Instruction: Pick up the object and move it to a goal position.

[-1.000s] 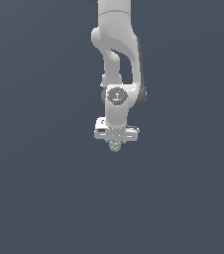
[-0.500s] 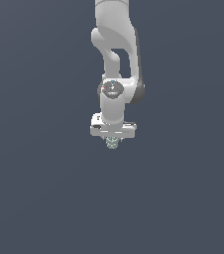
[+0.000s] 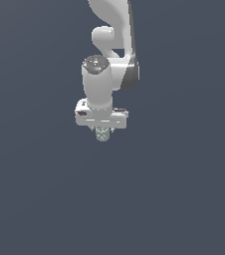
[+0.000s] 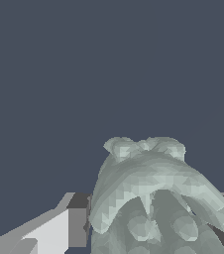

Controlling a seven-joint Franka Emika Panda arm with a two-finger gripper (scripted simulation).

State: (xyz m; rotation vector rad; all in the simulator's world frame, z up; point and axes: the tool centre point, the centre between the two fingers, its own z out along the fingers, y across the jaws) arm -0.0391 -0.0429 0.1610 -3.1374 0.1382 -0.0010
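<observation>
The object [image 3: 102, 134] is a small pale grey-green knobbly lump poking out below the white hand of the arm in the exterior view. My gripper [image 3: 102, 132] is shut on it, the fingers mostly hidden behind the hand's wide bar. In the wrist view the object [image 4: 151, 198] fills the near part of the picture, bumpy and pale, wedged between the fingers [image 4: 59, 230], one on each side. The object hangs off the ground, with dark floor behind it.
A plain dark blue-grey surface [image 3: 184, 199] spreads all around. The white arm [image 3: 109, 55] rises from the hand toward the exterior view's top.
The arm has carried the object upward and slightly toward the exterior view's left, with the wrist turning. The grasp has not changed.
</observation>
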